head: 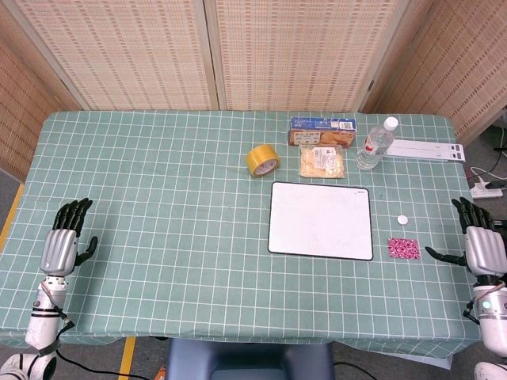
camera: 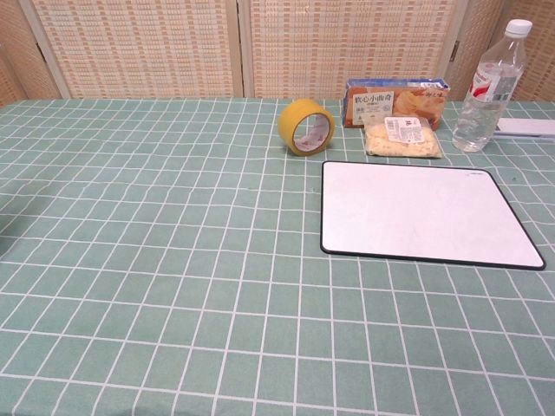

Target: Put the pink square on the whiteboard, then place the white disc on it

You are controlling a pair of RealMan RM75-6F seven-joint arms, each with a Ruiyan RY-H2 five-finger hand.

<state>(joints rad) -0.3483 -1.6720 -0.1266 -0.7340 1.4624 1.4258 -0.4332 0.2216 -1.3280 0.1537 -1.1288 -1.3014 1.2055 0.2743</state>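
Right now both hands are over the green checked tablecloth (head: 158, 206) holding nothing. Taking the whiteboard (head: 321, 219) as the landmark: the left hand (head: 66, 240) sits far to its left, near the table's left edge, palm down with fingers stretched forward and spread, thumb out to the side. The right hand (head: 478, 237) is well to the board's right, by the right edge, likewise released, fingers extended and thumb pointing in toward the board; whether its fingertips actually touch the cloth is hard to judge from the head view. Neither hand appears in the chest view.

The pink square (head: 402, 248) lies flat on the cloth just beside the whiteboard's lower right corner, between the board and the right hand, touching neither. The white disc (head: 402, 220) sits just above the square, close to the board's right edge. The board's surface is bare.

Behind the whiteboard stand a yellow tape roll (head: 262, 161), a bag of snacks (head: 322, 161), a biscuit box (head: 322, 131) and a water bottle (head: 376, 144)
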